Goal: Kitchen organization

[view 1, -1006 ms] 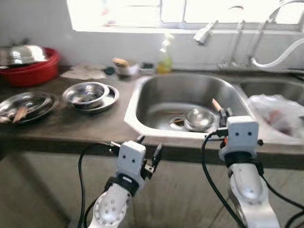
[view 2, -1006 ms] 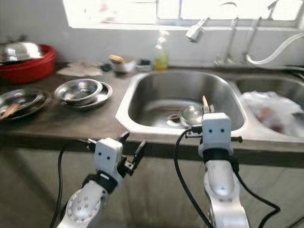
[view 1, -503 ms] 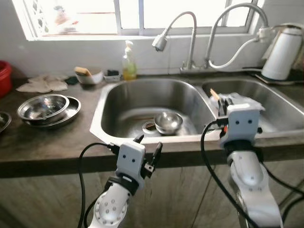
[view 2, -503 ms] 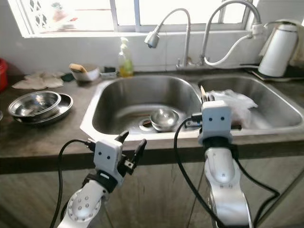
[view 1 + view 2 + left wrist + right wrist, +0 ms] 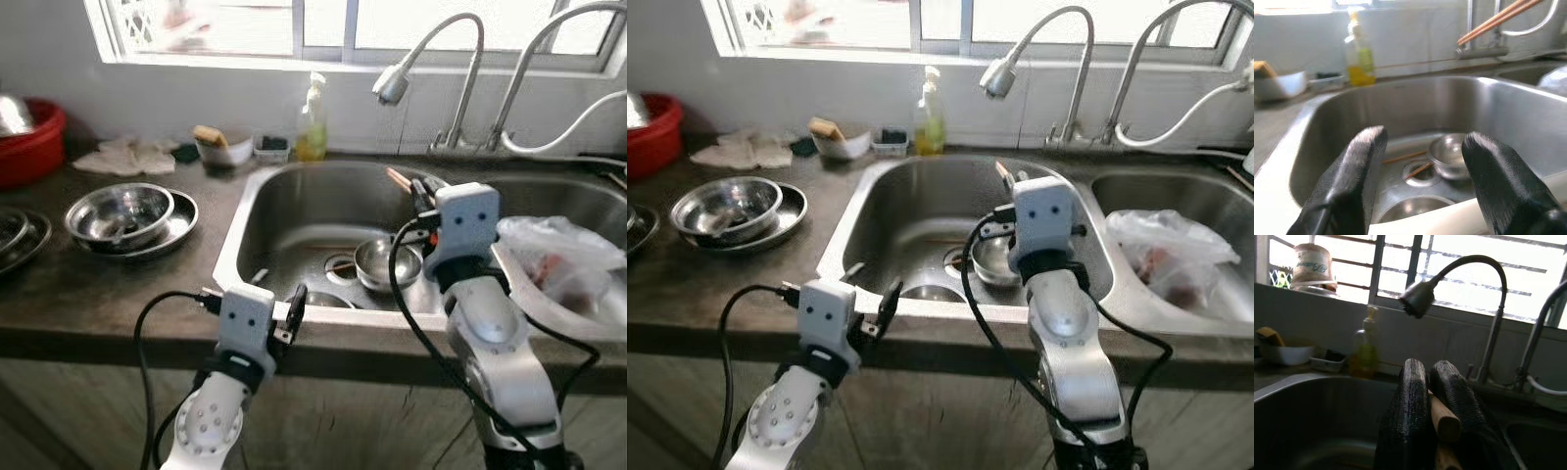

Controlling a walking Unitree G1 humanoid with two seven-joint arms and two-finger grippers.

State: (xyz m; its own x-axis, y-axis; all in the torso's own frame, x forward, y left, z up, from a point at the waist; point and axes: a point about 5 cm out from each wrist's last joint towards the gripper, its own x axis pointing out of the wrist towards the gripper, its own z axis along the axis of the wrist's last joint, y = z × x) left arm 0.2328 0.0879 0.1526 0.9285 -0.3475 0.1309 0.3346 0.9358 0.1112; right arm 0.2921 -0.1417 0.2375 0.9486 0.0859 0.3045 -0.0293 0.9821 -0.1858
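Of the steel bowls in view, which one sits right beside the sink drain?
The small steel bowl in the left sink basin, just below the right gripper. The other bowl sits stacked on a plate on the counter.

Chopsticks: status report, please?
Right tool shut on chopsticks, above sink. Left tool open, at sink edge. Bowl lies in sink below.

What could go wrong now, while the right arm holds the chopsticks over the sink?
1. The right gripper pinches the chopsticks near one end with its jaws closed, so they may twist or slip into the left sink basin, where a small steel bowl and another chopstick already lie.
2. The left gripper, jaws open, sits right at the sink's front rim and might bump it if it moves forward.
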